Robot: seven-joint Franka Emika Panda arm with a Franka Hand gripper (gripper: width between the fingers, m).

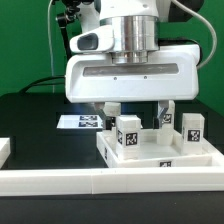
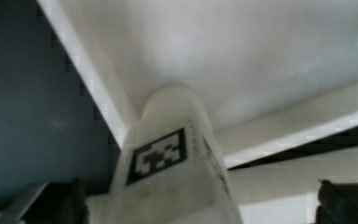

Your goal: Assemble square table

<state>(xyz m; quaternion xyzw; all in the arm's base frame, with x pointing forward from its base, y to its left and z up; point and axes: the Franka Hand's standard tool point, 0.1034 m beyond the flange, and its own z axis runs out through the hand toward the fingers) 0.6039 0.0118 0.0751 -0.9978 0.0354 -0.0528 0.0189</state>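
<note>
The white square tabletop (image 1: 170, 153) lies flat with its raised rim up, near the exterior view's right. A tagged white leg (image 1: 128, 137) stands upright in its near corner, and two more tagged legs (image 1: 193, 127) (image 1: 165, 120) stand farther back. My gripper (image 1: 138, 112) hangs just above the near leg, open. In the wrist view that leg (image 2: 167, 150) rises between the dark fingertips (image 2: 60, 203), closer to one of them, with a gap on either side. My gripper (image 2: 202, 208) holds nothing. The tabletop's surface (image 2: 247, 60) fills the upper and right part of the wrist view, and the dark table its left side.
The marker board (image 1: 82, 122) lies flat on the black table behind the tabletop. A long white rail (image 1: 90, 183) runs along the front edge, and a short white block (image 1: 4, 150) sits at the exterior view's left.
</note>
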